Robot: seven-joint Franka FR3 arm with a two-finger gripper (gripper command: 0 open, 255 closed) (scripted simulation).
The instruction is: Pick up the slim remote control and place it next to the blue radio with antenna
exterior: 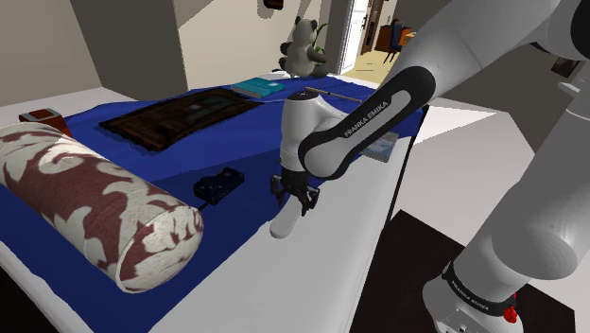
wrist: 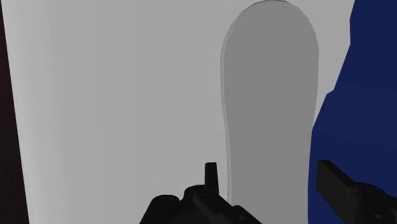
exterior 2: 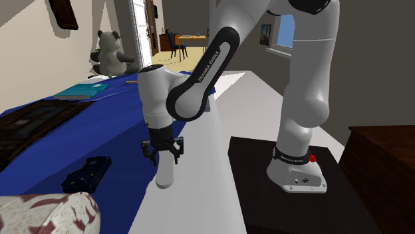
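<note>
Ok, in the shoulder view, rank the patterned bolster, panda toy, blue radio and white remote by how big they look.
1. patterned bolster, nearest the camera.
2. panda toy, far back.
3. blue radio and white remote look alike; the gripper hides part of the remote.

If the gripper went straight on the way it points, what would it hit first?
Most likely the pale slim remote on the white surface, straight below the gripper, whose open fingers straddle it; the remaining gap is hard to judge.
</note>
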